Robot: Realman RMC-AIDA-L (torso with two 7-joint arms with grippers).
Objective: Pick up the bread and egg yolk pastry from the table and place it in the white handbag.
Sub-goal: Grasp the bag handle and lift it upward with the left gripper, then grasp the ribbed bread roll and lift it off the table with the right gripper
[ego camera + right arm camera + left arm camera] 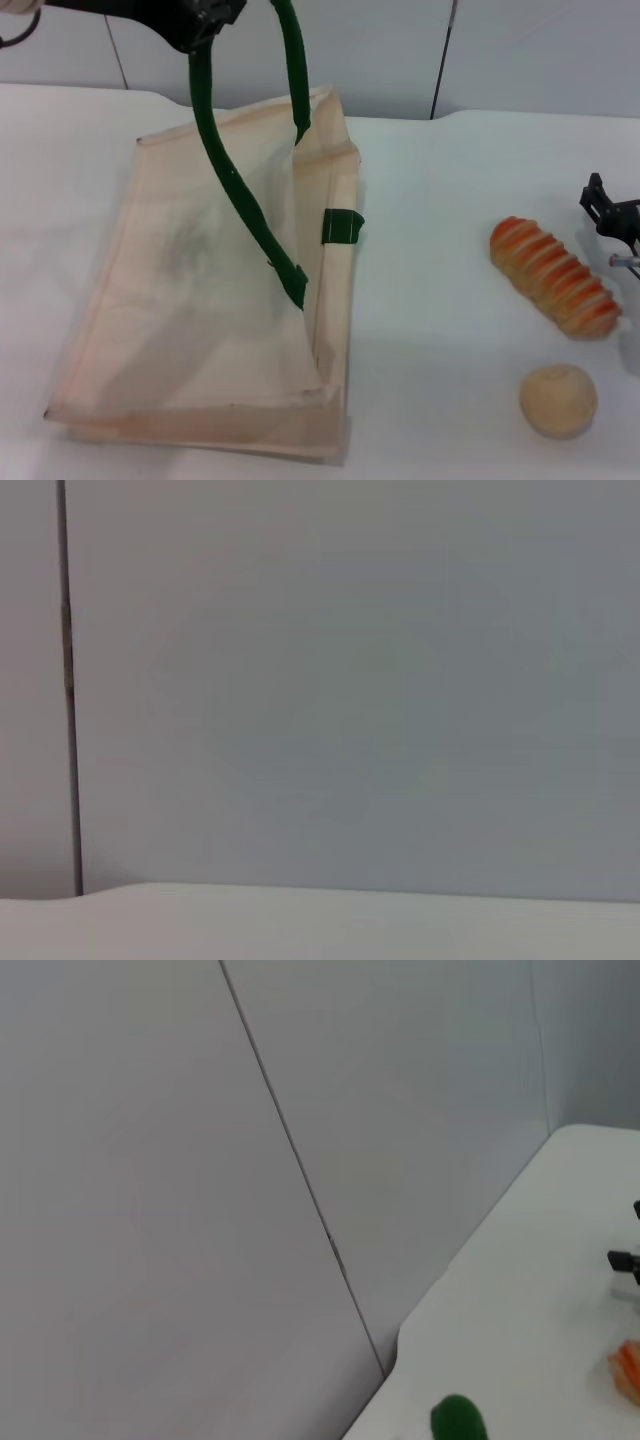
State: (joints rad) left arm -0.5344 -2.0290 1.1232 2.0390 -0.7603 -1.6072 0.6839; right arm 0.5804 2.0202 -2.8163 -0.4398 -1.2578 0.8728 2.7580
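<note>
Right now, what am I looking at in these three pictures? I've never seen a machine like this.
It is a two-armed robot. The big picture comes from its head camera, looking down at a white table. The other two come from wrist cameras and show mostly wall. The left gripper, at the top, holds up a green handle of the white handbag, lifting its mouth open. The right gripper sits at the table's right edge, beside the bread, holding nothing. The egg yolk pastry lies nearer the camera. Both foods lie outside the bag.
</note>
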